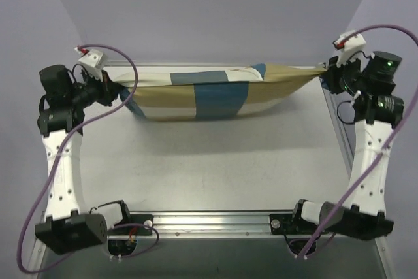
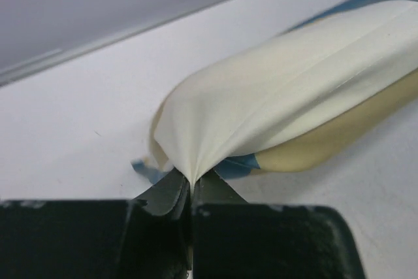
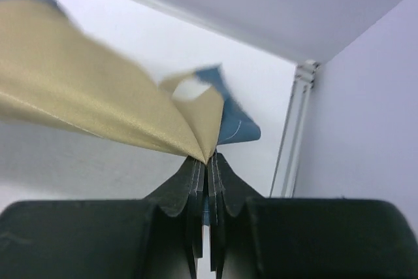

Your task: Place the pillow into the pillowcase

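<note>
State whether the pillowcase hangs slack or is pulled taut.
Taut: the pillowcase runs straight along its top, each end drawn to a point.

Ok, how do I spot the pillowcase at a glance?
Look at the far side of the white table, near the back wall. The pillowcase is stretched there between the left gripper and the right gripper, each shut on one end. It is the only cloth in view, checked blue, tan and white.

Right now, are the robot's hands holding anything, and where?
Both pinch the pillowcase, stretched between them: the left hand grips its white end, the right hand its tan end.
</note>
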Robot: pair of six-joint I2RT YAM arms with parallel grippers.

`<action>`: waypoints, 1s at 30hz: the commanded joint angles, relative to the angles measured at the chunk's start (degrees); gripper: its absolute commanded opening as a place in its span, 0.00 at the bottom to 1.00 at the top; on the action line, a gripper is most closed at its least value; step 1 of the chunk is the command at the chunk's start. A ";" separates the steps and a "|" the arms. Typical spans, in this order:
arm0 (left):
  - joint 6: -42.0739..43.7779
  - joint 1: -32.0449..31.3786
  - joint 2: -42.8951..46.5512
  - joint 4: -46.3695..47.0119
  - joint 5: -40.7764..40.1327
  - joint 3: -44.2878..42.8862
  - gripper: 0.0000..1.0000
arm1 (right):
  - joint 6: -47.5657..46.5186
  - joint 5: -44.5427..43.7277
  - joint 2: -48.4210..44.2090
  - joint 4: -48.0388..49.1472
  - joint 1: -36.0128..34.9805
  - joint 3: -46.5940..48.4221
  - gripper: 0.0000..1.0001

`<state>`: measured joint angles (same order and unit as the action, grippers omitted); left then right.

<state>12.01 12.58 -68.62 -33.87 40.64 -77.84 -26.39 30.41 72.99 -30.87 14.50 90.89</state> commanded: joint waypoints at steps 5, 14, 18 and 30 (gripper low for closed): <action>-11.04 3.50 9.83 13.30 -9.18 -4.60 0.00 | 9.08 -7.73 -7.34 4.23 5.36 8.34 0.00; -11.13 -1.67 -5.27 20.23 -12.51 2.52 0.00 | 8.38 -14.59 7.58 13.27 -0.34 1.57 0.00; -11.75 -4.23 -20.73 22.01 -16.19 -5.97 0.11 | 7.41 -21.16 28.17 13.93 -7.19 11.55 0.01; -5.15 -0.27 -33.45 -10.87 -17.18 -32.13 0.98 | 10.75 -15.50 27.77 -8.50 -0.35 21.83 1.00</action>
<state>4.27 12.43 -111.24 -39.31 22.44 -111.85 -16.29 11.03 115.94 -35.90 12.91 118.32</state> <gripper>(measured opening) 0.974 0.995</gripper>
